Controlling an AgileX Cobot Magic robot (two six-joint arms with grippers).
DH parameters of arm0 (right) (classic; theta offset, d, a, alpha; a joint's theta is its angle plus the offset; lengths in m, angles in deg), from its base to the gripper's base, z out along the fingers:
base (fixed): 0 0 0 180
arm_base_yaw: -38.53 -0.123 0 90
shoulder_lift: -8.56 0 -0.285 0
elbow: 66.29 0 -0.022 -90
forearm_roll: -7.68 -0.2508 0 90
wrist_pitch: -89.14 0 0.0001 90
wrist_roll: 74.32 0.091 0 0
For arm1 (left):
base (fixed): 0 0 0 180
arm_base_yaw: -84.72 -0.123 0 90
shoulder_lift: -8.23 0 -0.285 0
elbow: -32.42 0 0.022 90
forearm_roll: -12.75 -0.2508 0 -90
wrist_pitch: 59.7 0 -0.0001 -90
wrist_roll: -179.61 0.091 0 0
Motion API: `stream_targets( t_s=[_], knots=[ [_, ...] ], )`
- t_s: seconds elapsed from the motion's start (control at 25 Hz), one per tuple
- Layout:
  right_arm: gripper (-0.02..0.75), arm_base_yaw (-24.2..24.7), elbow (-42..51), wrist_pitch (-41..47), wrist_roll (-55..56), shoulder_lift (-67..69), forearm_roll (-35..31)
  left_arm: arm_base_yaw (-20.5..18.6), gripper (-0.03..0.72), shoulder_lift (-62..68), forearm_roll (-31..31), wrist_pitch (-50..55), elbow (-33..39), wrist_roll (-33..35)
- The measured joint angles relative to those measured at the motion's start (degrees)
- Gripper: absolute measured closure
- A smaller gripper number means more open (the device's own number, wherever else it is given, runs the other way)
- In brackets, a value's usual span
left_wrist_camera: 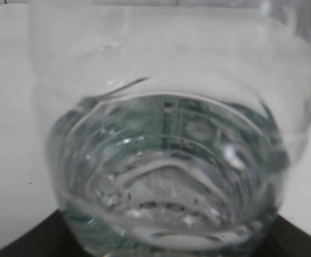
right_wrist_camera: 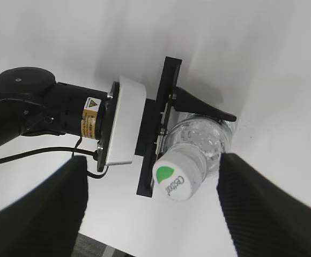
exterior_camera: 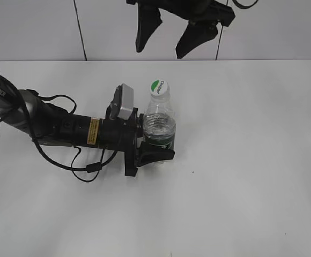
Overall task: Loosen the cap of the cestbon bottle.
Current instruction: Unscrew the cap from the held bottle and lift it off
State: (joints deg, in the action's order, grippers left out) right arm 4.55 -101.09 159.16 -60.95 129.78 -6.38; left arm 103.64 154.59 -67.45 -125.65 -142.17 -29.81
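Bare white table [exterior_camera: 241,203], white tiled wall [exterior_camera: 32,27] behind.

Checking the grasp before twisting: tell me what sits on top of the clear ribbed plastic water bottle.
A small white screw cap with a green leaf mark tops the clear ribbed bottle. The neck threads beneath it are covered. The open right gripper hangs above, apart.

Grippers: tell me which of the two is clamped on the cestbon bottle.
The left gripper, low at the table, grips the cestbon bottle around its body. The right gripper hangs open above, touching nothing.
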Motion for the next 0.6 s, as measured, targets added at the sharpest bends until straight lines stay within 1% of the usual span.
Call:
stream_targets(
  t_s=[0.28, 0.6],
  knots=[
    [0.169, 0.0, 7.2, 0.0, 5.7, -2.2, -0.1, 0.0, 0.284, -0.1, 0.0, 0.4, 0.0, -0.1],
    [0.169, 0.0, 7.8, 0.0, 7.9, -0.6, -0.3, 0.0, 0.284, -0.1, -0.1, 0.6, 0.0, -0.1]
  ],
)
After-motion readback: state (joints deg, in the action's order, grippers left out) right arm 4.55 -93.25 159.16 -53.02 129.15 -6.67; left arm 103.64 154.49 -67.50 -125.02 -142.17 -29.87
